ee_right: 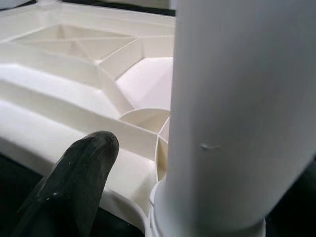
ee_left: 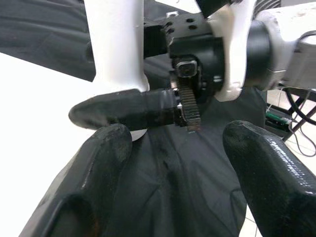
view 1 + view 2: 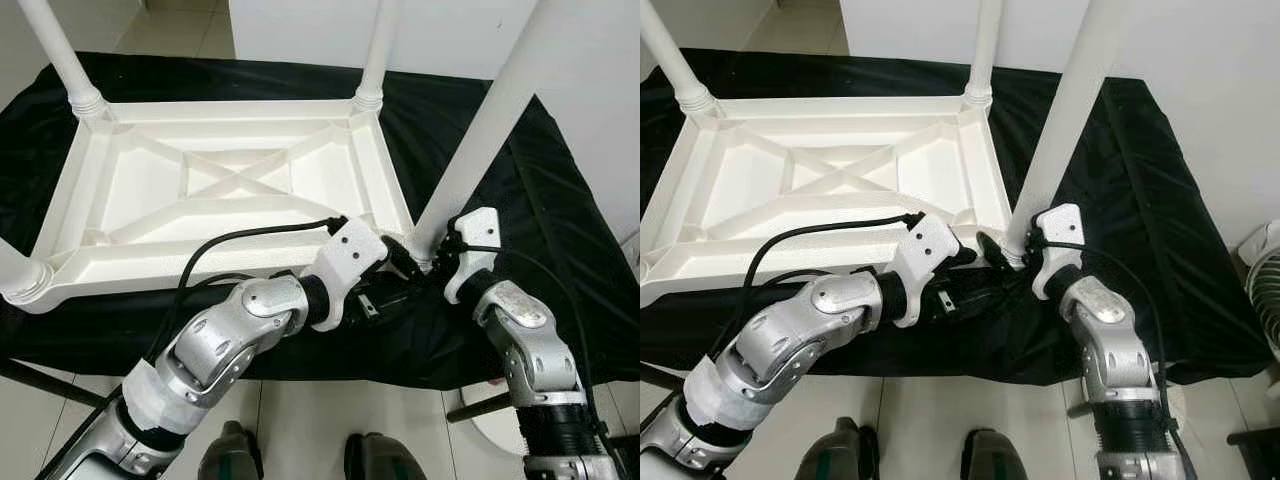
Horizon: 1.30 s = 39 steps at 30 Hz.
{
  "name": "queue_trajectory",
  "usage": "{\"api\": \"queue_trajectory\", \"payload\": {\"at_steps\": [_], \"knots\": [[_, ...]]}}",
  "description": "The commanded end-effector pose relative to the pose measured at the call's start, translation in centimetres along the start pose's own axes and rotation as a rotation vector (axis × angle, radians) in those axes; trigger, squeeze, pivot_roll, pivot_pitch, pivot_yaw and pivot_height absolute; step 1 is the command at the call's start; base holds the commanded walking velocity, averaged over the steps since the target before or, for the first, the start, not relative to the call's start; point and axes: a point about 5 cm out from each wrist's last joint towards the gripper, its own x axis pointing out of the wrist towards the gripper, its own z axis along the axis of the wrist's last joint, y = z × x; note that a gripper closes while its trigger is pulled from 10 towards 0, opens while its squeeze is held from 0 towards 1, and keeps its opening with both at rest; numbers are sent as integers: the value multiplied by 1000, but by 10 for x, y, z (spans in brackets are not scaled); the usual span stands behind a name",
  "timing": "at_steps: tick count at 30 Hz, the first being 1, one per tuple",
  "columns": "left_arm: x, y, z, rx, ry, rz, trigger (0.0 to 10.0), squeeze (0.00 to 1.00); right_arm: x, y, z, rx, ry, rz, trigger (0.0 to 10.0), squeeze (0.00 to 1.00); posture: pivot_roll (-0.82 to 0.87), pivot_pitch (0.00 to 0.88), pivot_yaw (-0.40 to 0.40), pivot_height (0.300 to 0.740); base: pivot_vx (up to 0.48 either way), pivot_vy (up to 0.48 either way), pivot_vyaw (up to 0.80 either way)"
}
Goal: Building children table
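At upturned table (image 3: 235, 190) corner, right gripper (image 3: 432, 252) open around leg (image 3: 480, 140); left gripper (image 2: 168, 148) spread, just beside

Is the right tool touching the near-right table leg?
Not touching. In the left wrist view, a black finger of the right tool stands clear in front of the base of the white table leg.

Left end effector (image 2: 173, 163) spread; right end effector's finger (image 2: 118, 109) is near white leg (image 2: 116, 44).
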Motion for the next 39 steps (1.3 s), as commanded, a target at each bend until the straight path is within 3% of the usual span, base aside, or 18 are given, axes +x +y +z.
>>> {"api": "queue_trajectory", "payload": {"at_steps": [1,7,8,9,25,26,28,31,33,34,35,36,37,38,39], "knots": [[-1,0,-1,9,5,-48,10000,0,7,4,-9,-6,25,64,10000,0,-67,82,-2,740,0,0,0],[-2,1,0,8,4,-42,10000,0,15,-1,-9,-12,18,79,10000,0,-58,81,-3,740,0,0,0],[-2,2,0,9,5,-39,10000,0,17,-3,-9,-12,15,82,2235,0,-55,81,-5,740,0,0,0],[-2,2,0,10,5,-36,10000,0,18,-6,-9,-13,10,90,0,0,-52,86,-7,740,0,0,0],[-4,-1,-1,0,7,-36,10000,0,8,1,-25,53,12,33,353,0,-57,99,-15,740,0,0,0],[-4,-2,-2,-2,7,-39,10000,0,6,1,-25,61,11,-12,10000,0,-63,104,-12,740,0,0,0],[-4,-2,-2,-2,7,-39,10000,0,6,1,-25,61,11,-12,10000,0,-63,104,-12,740,0,0,0],[-3,-3,-3,-6,13,-54,10000,0,2,1,-16,94,14,-276,10000,0,-83,120,1,740,0,0,0],[-3,-3,-3,-6,13,-54,10000,0,2,1,-16,94,14,-276,10000,0,-83,120,1,740,0,0,0],[-3,-3,-3,-6,14,-56,10000,0,2,1,-14,100,23,-357,10000,0,-83,120,1,740,0,0,0],[-3,-3,-3,-6,14,-56,10000,0,2,1,-14,100,23,-357,10000,0,-83,120,1,740,0,0,0],[-1,-3,-2,-3,12,-61,10000,0,0,4,-12,107,37,-538,10000,0,-90,129,4,740,0,0,0],[-1,-3,-2,-3,12,-61,10000,0,0,4,-12,107,37,-538,10000,0,-90,129,4,740,0,0,0],[-1,-3,-2,0,14,-69,10000,0,-2,11,-13,96,54,-671,10000,0,-93,128,9,740,0,0,0],[-1,-3,-2,0,14,-69,10000,0,-2,11,-13,96,54,-671,10000,0,-93,128,9,740,0,0,0]]}}
